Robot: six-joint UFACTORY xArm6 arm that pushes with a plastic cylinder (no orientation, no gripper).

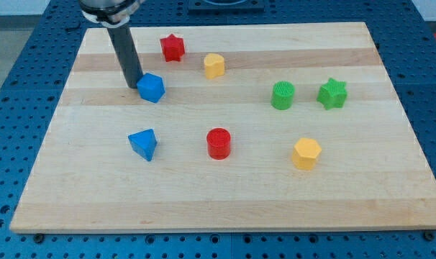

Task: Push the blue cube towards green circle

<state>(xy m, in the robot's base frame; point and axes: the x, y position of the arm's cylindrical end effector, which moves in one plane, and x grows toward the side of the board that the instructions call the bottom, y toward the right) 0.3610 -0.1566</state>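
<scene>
The board's near edge (225, 224) lies closest, a pale wooden slab whose lower corners run almost to the view's bottom. The rod's mount runs out of the view's top, so it can be only partly made out. The tip (134, 85) carries no jaws, nothing to part or close; it sits on the wood, touching the left side of the blue cube (152, 88), or just beside it.

That cube stands in the board's upper left part, turned so a corner faces the view's bottom. Near it, towards the top, are a red star (173, 47) and a yellow block (214, 65), its shape hard to tell. Below it lies a blue wedge (143, 144), then a red cylinder (219, 143). The green circle (283, 95) stands well apart to the right, beside a green star (332, 93). A yellow hexagon (306, 153) rests lower right.
</scene>
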